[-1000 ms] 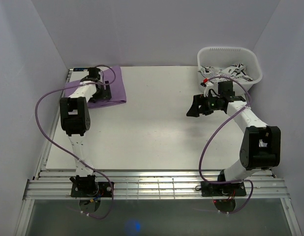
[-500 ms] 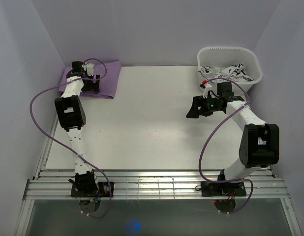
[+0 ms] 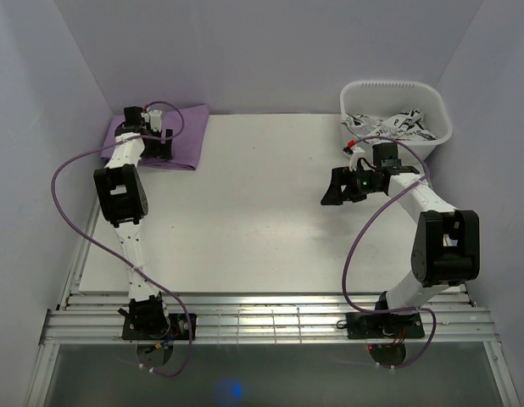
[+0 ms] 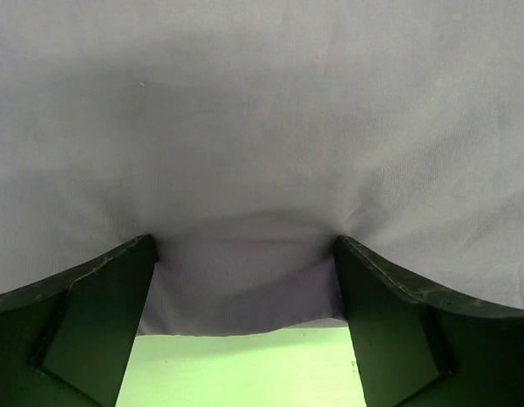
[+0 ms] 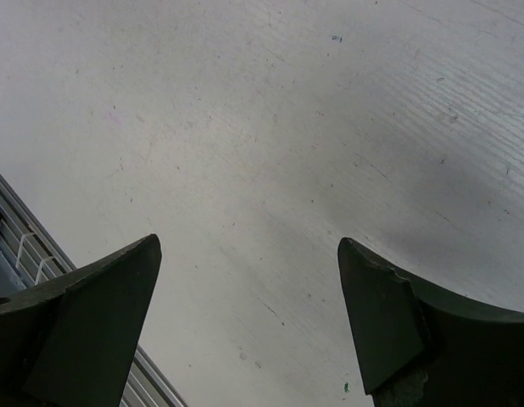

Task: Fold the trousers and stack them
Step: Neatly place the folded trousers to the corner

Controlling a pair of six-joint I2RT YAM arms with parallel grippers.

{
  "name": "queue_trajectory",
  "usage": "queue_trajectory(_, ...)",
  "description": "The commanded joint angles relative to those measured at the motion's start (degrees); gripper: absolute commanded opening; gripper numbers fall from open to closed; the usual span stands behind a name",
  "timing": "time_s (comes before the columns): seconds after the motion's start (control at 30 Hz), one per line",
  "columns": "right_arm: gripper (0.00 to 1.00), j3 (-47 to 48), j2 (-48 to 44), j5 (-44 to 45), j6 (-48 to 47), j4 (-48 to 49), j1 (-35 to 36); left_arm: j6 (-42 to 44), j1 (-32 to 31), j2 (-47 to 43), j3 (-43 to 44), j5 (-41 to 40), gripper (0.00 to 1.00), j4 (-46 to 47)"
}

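Two black fingers of the left gripper (image 4: pixel 243 254) stand spread wide, clasping nothing, their tips set against the folded lilac-purple soft-fabric trousers (image 4: pixel 262 127). From where I run the rig, the wrist camera shows the cloth creasing at each tip and a shallow fold sagging between them, and below the cloth's near edge runs a green-tinted strip (image 4: pixel 245 373). Seen from above, the left gripper (image 3: pixel 158 146) sits on the trousers (image 3: pixel 187 136), which lie as a small rectangle in the far left corner of the white rectangular table (image 3: pixel 262 229), hard against the back wall. Across the table, the right gripper (image 3: pixel 331 188) is released too, jaws apart and holding nothing, and hangs over bare board toward the right side. Its own camera shows only the scuffed white tabletop (image 5: pixel 245 127) between its fingers (image 5: pixel 101 314), with ribbed aluminium rail at the lower left corner. Just beyond the right arm, a white plastic laundry basket (image 3: pixel 398 86) stands in the far right corner, holding crumpled white cloth with black print (image 3: pixel 389 125). Purple cables (image 3: pixel 65 212) loop from both arms down to their bases on the aluminium rail (image 3: pixel 270 318) at the near edge.
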Motion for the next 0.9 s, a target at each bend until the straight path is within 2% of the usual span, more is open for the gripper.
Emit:
queue_trajectory(0.0,0.90,0.5,-1.5,-0.3,-0.7,0.2,-0.2,-3.5,-3.4,6.5,-5.7,4.2,0.98,-10.1)
queue_trajectory(0.67,0.90,0.6,-2.4,-0.8,-0.7,0.3,-0.2,-8.3,-6.8,2.1,-9.3,6.7,0.98,-10.6)
queue_trajectory(0.87,0.90,0.9,-2.8,-1.1,-0.4,0.6,-0.1,-13.6,-6.6,0.7,-10.8,6.9,0.98,-11.0)
